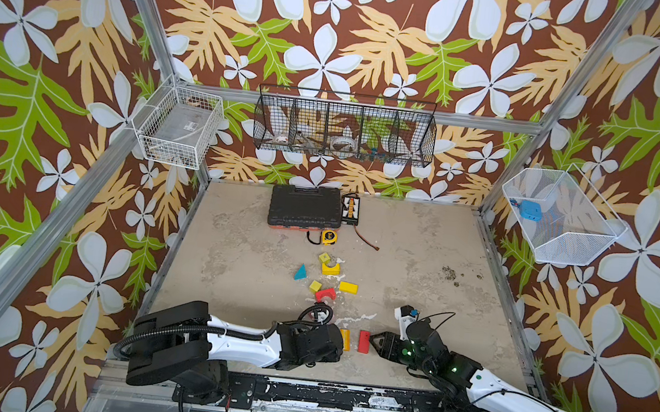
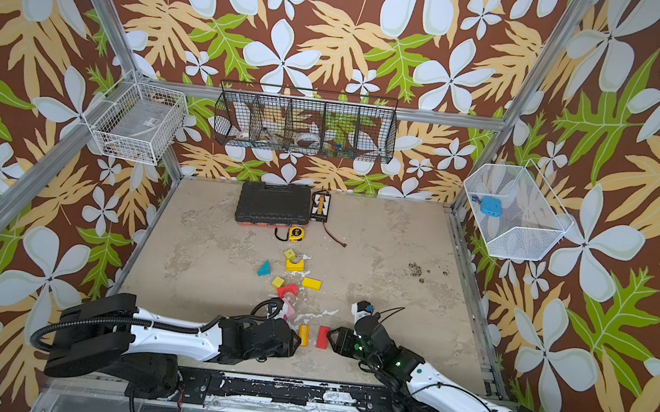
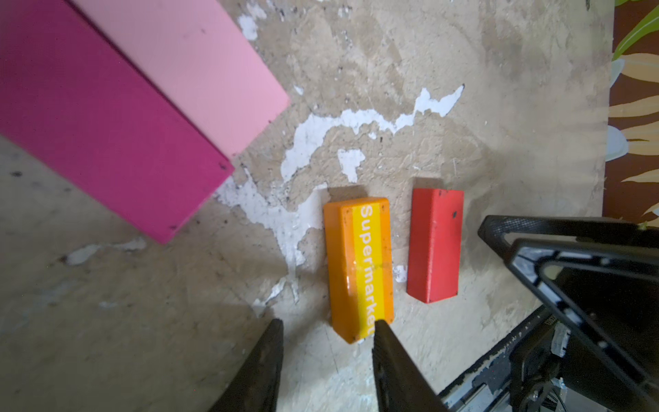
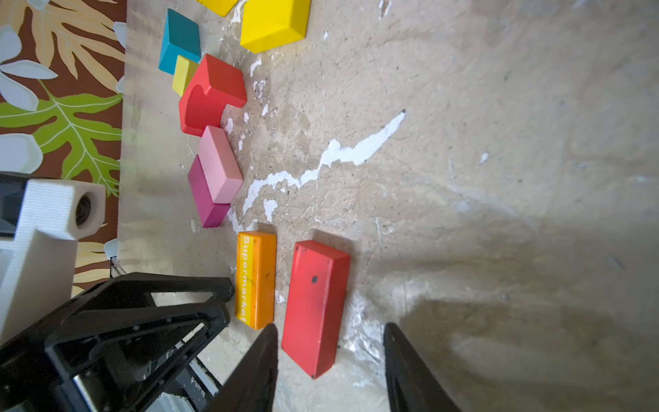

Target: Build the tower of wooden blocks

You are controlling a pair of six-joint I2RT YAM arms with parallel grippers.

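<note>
Left arm (image 1: 239, 341) stretched low and inward from the left, right arm (image 1: 516, 406) angled inward from the right, left gripper (image 3: 328, 323) and right gripper (image 4: 331, 325) faced tip to tip, near together, jaws of each parted, unclamped.

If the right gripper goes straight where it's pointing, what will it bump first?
Most likely the red brick, lying just ahead of the right gripper, in line with its open jaws. Height is unclear, so maybe the table first.

Nearest me: orange "Supermarket" brick (image 3: 360, 267) and red brick (image 3: 435, 246), flat, parallel, slightly apart. Pink brick (image 4: 219, 164) against magenta brick (image 4: 203, 199) just beyond. Farther out, scattered: red arch (image 1: 325, 294), yellow cube (image 1: 315, 285), teal wedge (image 1: 300, 273), yellow brick (image 1: 348, 287), yellow arch (image 1: 332, 268).
</note>
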